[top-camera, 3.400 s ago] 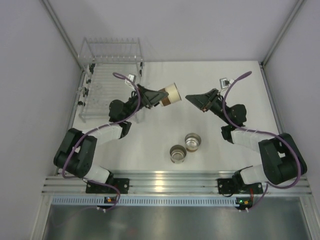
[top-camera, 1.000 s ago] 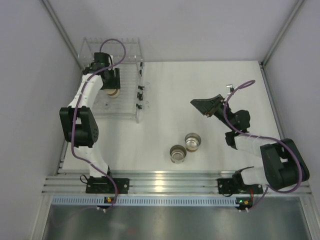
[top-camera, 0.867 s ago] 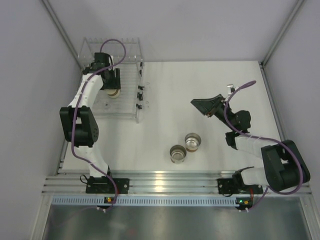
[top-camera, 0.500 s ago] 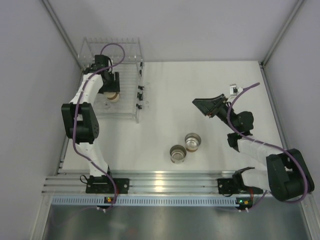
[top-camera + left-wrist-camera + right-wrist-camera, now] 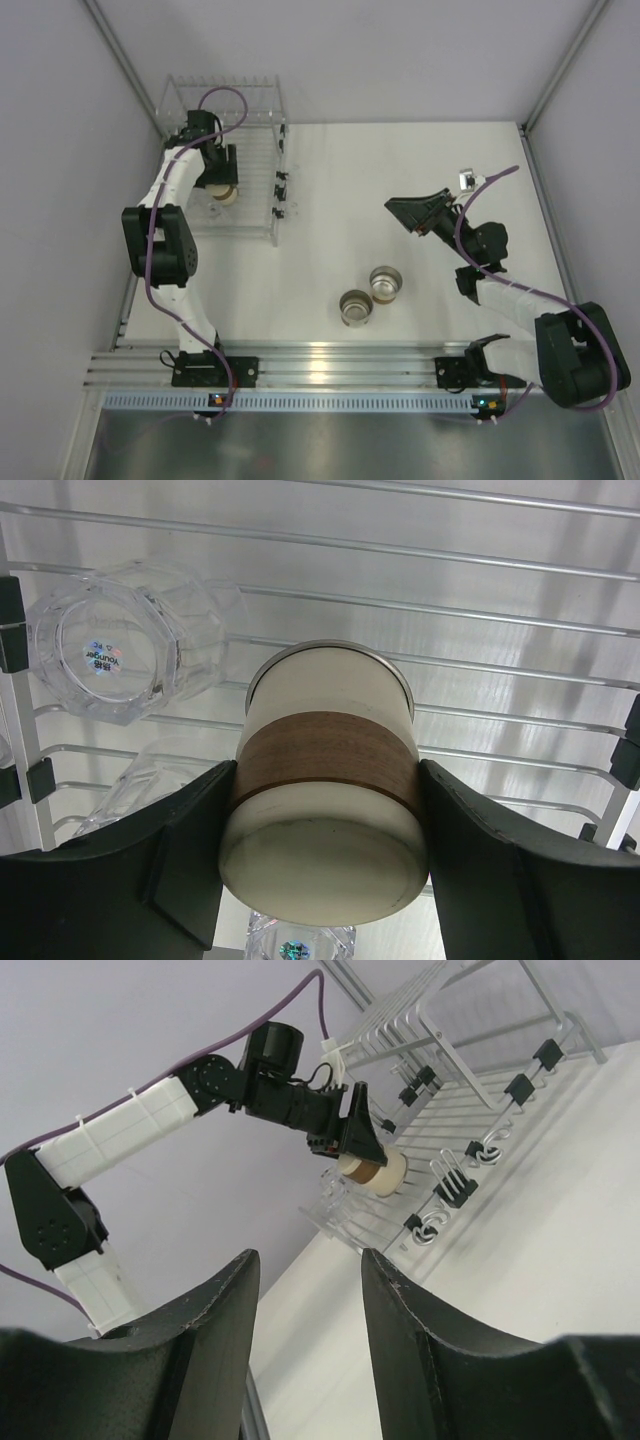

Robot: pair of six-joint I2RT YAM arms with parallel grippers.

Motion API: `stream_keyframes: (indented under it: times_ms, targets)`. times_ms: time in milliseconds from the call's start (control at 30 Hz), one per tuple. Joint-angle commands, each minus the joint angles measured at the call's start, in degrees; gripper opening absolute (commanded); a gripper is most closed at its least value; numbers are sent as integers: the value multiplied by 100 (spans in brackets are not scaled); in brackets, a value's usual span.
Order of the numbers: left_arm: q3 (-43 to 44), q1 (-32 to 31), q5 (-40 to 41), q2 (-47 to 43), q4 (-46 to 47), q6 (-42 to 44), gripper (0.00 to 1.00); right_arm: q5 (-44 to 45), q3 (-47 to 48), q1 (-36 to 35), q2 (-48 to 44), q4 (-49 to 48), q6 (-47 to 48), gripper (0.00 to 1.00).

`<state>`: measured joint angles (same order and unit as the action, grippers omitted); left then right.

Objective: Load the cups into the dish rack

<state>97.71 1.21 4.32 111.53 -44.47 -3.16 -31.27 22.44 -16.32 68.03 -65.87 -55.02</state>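
Seconds ago the left gripper carried the cream cup over the middle of the table; now it is inside the dish rack, both fingers clamped on the cup's brown band, mouth down over the tines and seemingly ready for release. The right gripper hangs spread and empty, drifting slightly. Two metal cups wait on the table. A clear cup in the rack bears a sticker that seems to read "younger"; other print is illegible.

bright, even light, faint shadows, white table slightly glaring, near right tool soft-focused.
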Motion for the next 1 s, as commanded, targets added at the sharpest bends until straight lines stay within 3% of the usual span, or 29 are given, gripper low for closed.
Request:
stream_keyframes:
  times_ms: [0,33,200,467,700,833,967]
  targets:
    - [248,19,25,-8,-27,-97,63,-2,33,67,-132,-84,203,46]
    - [248,19,25,9,-27,-97,73,-11,33,67,-132,-67,203,46]
    - [257,19,-27,80,-18,-115,89,-11,33,67,-158,-40,238,46]
    - [231,11,-168,-8,131,-124,91,-37,24,76,-176,-32,256,46]
    - [-137,2,-160,-508,842,-80,95,-46,33,67,-211,38,308,47]
    - [-514,-7,261,-1078,1474,-62,97,-38,77,67,-325,284,440,47]
    - [-1130,-86,868,-1826,2194,-45,98,-2,226,67,-580,1142,851,48]
